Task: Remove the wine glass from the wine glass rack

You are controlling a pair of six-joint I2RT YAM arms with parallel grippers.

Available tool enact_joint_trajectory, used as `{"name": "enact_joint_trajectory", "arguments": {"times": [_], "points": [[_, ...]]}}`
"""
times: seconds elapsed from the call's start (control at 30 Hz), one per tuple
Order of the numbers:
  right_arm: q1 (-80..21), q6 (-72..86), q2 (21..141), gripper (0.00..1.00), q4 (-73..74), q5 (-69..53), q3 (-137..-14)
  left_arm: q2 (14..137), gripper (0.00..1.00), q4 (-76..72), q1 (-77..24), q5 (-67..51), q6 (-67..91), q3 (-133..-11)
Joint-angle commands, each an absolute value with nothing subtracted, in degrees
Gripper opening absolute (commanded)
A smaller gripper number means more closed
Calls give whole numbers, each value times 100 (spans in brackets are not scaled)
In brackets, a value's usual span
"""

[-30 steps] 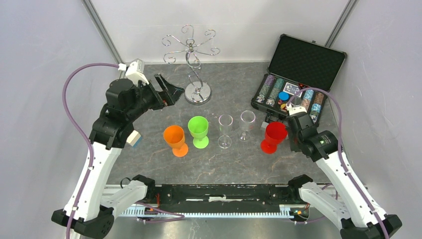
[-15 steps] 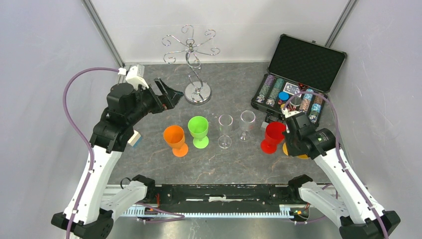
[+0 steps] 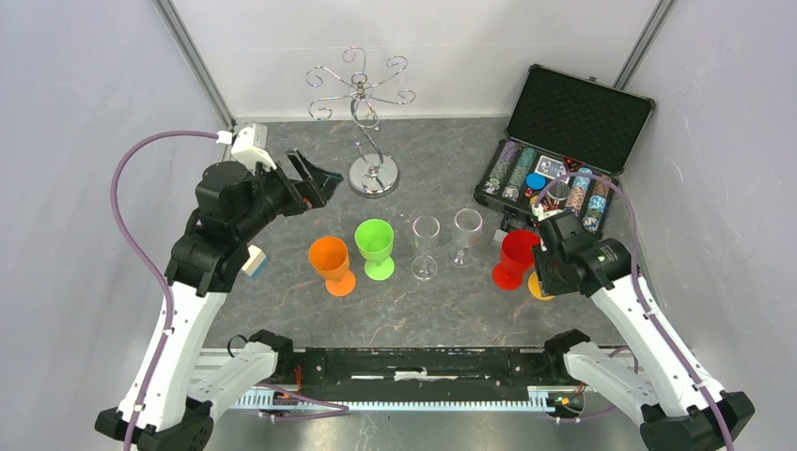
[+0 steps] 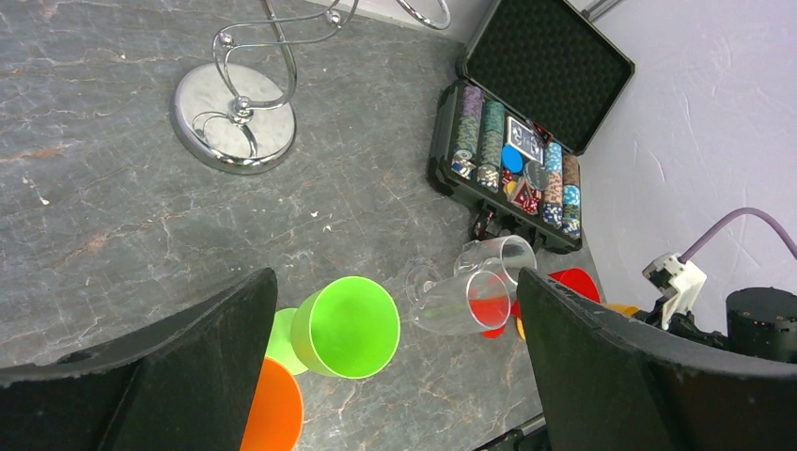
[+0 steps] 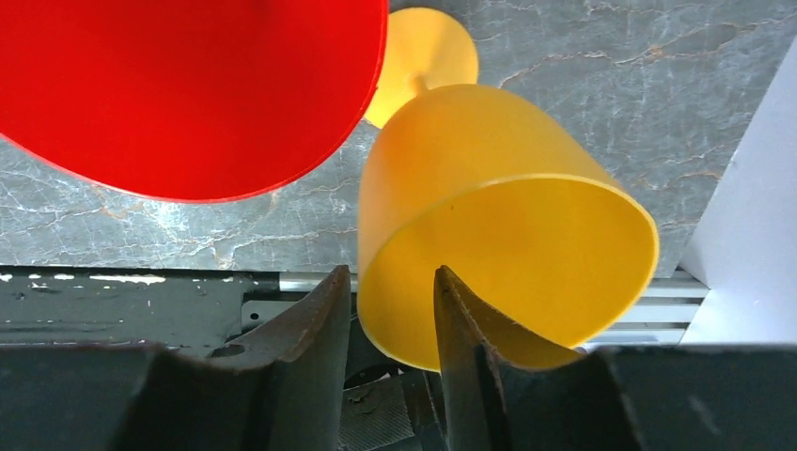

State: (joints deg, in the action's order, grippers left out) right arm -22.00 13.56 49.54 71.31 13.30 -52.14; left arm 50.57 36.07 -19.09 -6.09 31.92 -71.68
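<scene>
Right gripper first: sitting narrowly parted across the rim of the yellow wine glass, one finger inside the bowl and one outside, probably letting go with the foot down on the surface. Parking it just beside the red glass at the right end of the row, presumably lining it up with the orange glass, green glass and clear glasses. Looking like smooth opaque plastic: tapered bowls, thin rims, flat round feet. Left gripper: hanging wide open, holding nothing, likely just keeping clear. As for the wine glass rack: standing at the far middle, showing off shiny chrome wire, a wavy stem, a mirror-like round base and curled arms carrying nothing.
</scene>
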Motion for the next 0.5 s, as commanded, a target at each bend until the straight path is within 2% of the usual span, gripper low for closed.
{"name": "enact_joint_trajectory", "arguments": {"times": [0.0,0.17,0.47], "points": [[-2180,1401,5007,45,7137,1634,-5637,4965,100,3393,-1894,-502,2953,-7153],[-2180,1389,5095,53,6904,1657,-6093,4948,100,3441,-1898,-374,2881,-7247],[-2184,1474,5166,57,6846,1993,-6825,4807,100,3691,-1898,-22,2708,-7471]]}}
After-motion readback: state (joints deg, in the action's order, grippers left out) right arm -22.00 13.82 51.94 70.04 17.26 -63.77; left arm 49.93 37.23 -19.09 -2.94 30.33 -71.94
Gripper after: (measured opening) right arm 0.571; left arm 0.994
